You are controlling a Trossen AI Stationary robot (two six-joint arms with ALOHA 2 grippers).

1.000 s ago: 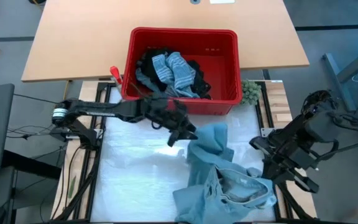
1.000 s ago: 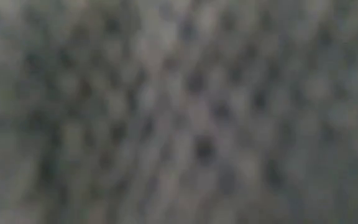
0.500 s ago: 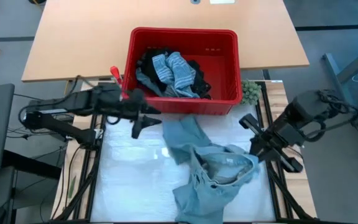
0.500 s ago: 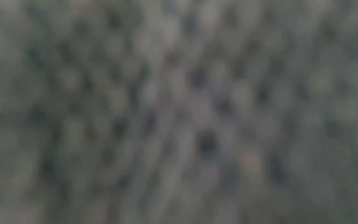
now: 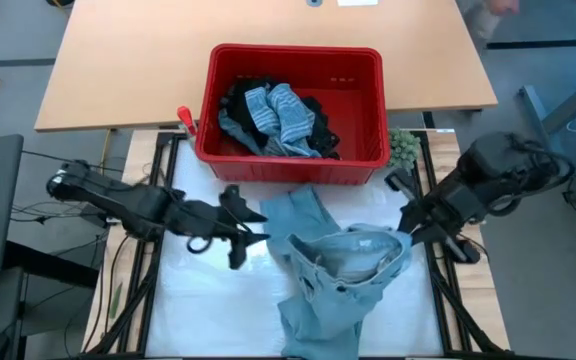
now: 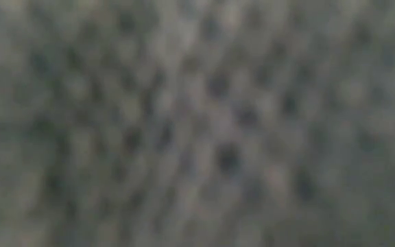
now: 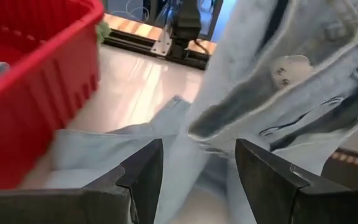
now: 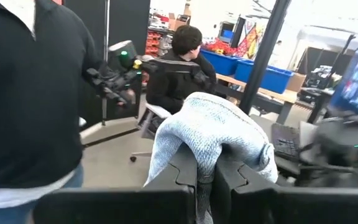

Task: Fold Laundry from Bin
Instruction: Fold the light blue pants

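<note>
Denim garment (image 5: 338, 270), centre frame, pinched by right gripper (image 8: 205, 167); left gripper (image 7: 197, 165) spread, empty. Risk: 1 grip slips, cloth drops.

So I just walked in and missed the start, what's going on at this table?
The robot is folding laundry from the red bin. A light blue garment lies crumpled on the table in front of the bin. The right tool is shut on the garment's edge, lifting it. The left tool is open beside the garment, holding nothing. A striped piece and black clothes wait in the bin.
</note>
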